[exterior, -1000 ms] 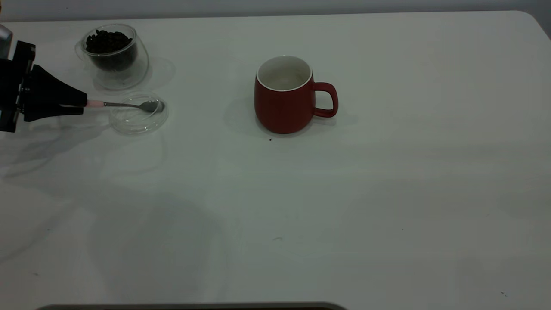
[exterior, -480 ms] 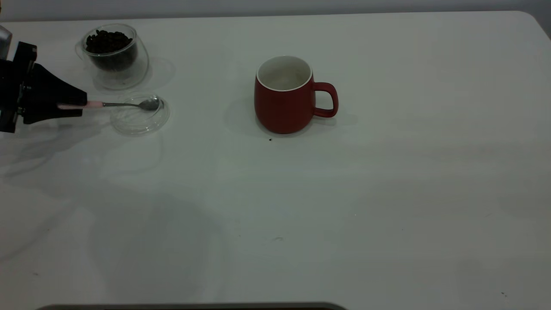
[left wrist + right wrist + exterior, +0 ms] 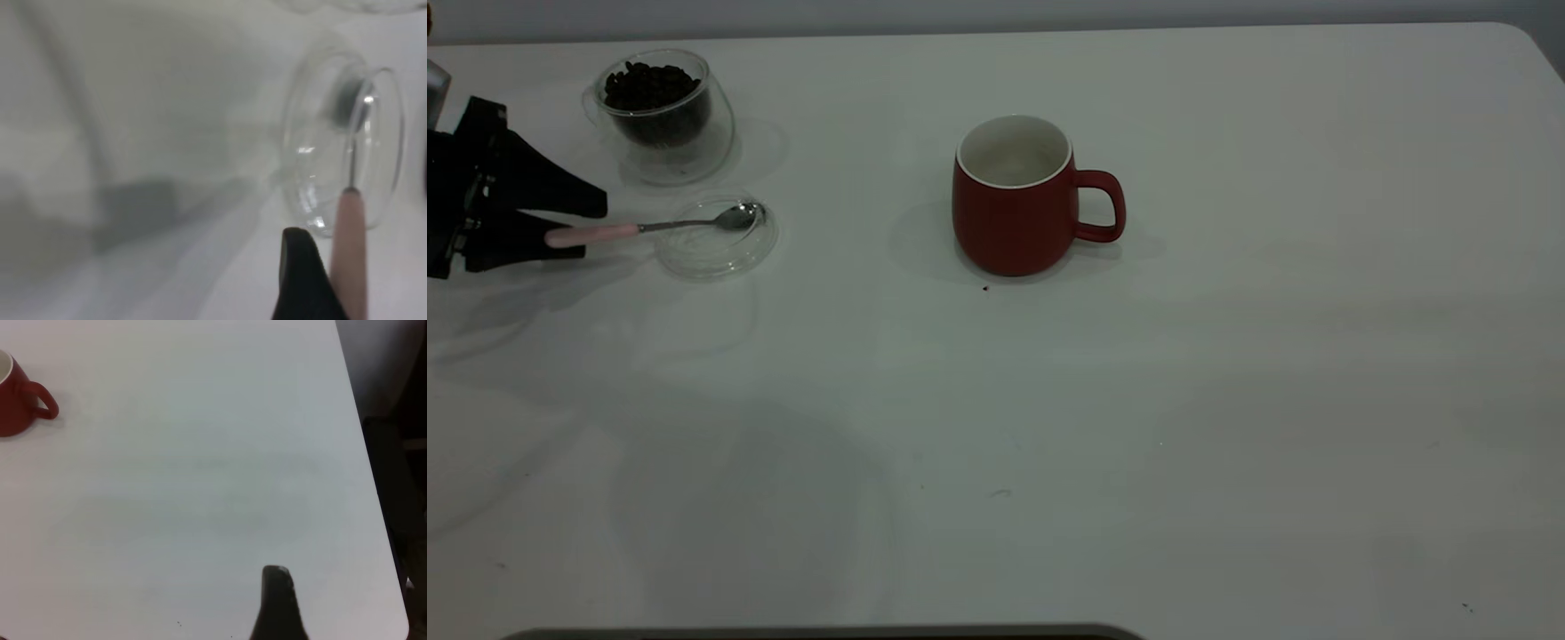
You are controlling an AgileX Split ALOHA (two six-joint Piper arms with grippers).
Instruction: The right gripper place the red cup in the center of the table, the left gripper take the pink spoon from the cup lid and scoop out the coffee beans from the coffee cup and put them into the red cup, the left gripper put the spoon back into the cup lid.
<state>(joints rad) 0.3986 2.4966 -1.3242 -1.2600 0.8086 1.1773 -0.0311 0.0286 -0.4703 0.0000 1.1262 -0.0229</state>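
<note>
The red cup (image 3: 1014,213) stands upright near the middle of the table (image 3: 1227,400), handle to the right, its inside showing white. At the far left the coffee cup (image 3: 665,116) holds a heap of coffee beans (image 3: 649,86). In front of it lies the cup lid (image 3: 716,240). The pink spoon (image 3: 596,234) rests with its metal bowl on the lid and its pink handle sticking out leftward. My left gripper (image 3: 594,228) is open, one black finger on each side of the handle. The left wrist view shows one finger (image 3: 303,280) beside the handle (image 3: 350,253). My right gripper (image 3: 280,587) hovers over bare table near the right edge.
The table's right edge and rounded corner (image 3: 393,613) lie close to the right gripper, with dark floor beyond. A tiny dark speck (image 3: 985,287) lies just in front of the red cup. A dark strip runs along the table's near edge (image 3: 827,633).
The left gripper, shut on the pink handle before, has opened. The handle has dropped slightly and now lies free between the fingers, the bowl still on the lid.
</note>
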